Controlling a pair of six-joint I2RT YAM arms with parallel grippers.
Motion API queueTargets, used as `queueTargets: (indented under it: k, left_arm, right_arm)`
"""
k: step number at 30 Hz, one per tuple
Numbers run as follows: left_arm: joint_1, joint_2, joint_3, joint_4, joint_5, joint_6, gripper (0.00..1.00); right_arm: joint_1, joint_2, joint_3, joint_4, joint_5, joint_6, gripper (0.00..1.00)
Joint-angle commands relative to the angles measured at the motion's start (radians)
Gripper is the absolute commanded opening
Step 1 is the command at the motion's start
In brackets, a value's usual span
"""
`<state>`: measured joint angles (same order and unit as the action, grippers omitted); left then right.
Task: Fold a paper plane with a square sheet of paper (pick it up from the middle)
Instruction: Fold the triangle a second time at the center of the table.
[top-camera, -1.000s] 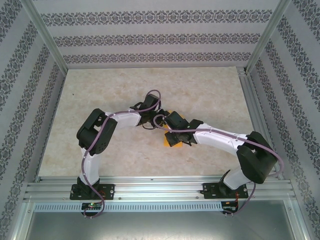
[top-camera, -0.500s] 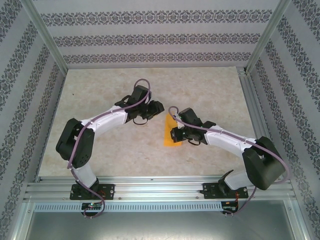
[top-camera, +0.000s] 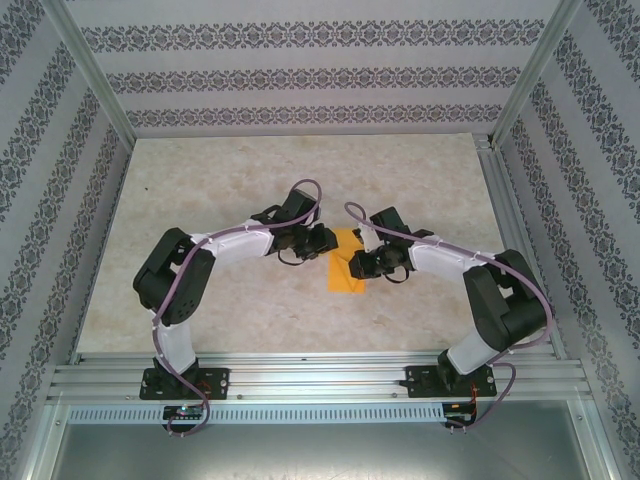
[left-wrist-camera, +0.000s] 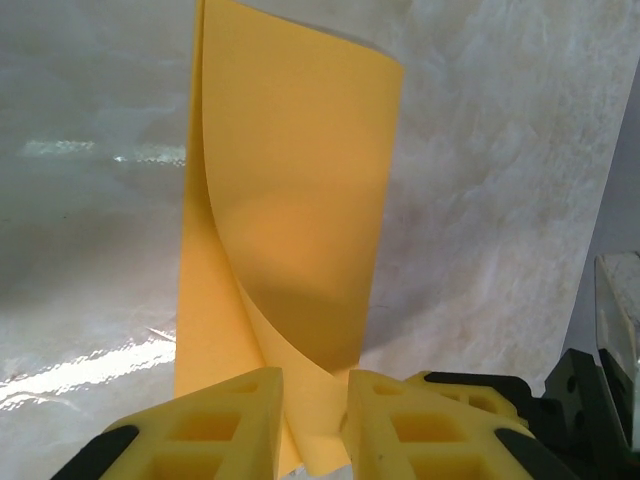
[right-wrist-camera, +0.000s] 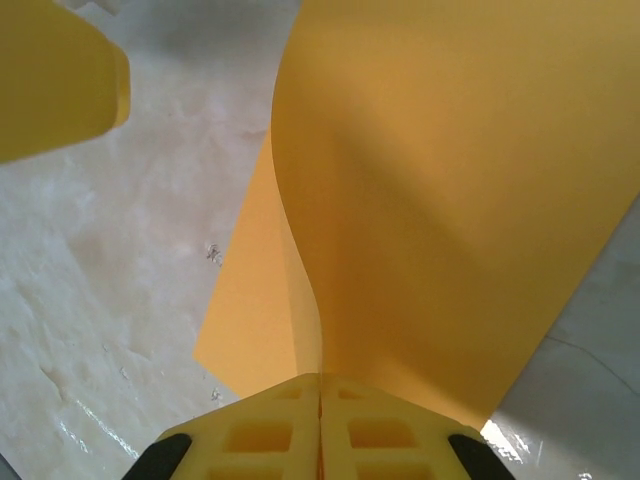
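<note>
Seen from above, two white-and-black arms meet over the middle of a pale marbled bench (top-camera: 220, 180). Between them lies the square sheet of paper (top-camera: 347, 277), orange-yellow and folded over on itself. Its far end shows between the grippers of the left arm (top-camera: 245, 243) and the right arm (top-camera: 440, 262).

From the left wrist, the left jaws stand narrowly apart. The sheet's near edge runs down into the gap between the yellow fingers (left-wrist-camera: 225, 425), and whether they touch it cannot be made out. One layer curls up off the other.

From the right wrist, the right jaws are pressed together on the sheet, which rises curved from their seam. A blurred yellow block (right-wrist-camera: 55, 85), cut off by the corner, sits nearby.
</note>
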<state>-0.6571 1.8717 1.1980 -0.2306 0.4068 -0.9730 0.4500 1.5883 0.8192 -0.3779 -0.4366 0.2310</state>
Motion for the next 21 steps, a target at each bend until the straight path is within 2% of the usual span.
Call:
queueTargets:
  k: [1,12,21]
  left_arm:
    - [-0.014,0.025,0.037,0.046,0.011,-0.002,0.25]
    - [-0.032,0.106,0.06,0.094,0.033,-0.1,0.23]
    - [-0.041,0.119,0.048,0.144,0.057,-0.128,0.24]
  right_arm:
    - [-0.023,0.027,0.042,-0.021,-0.045,-0.057,0.09]
    - [-0.051,0.05,0.054,-0.005,-0.066,-0.055,0.1]
    - [-0.062,0.057,0.058,-0.013,-0.043,-0.044,0.11]
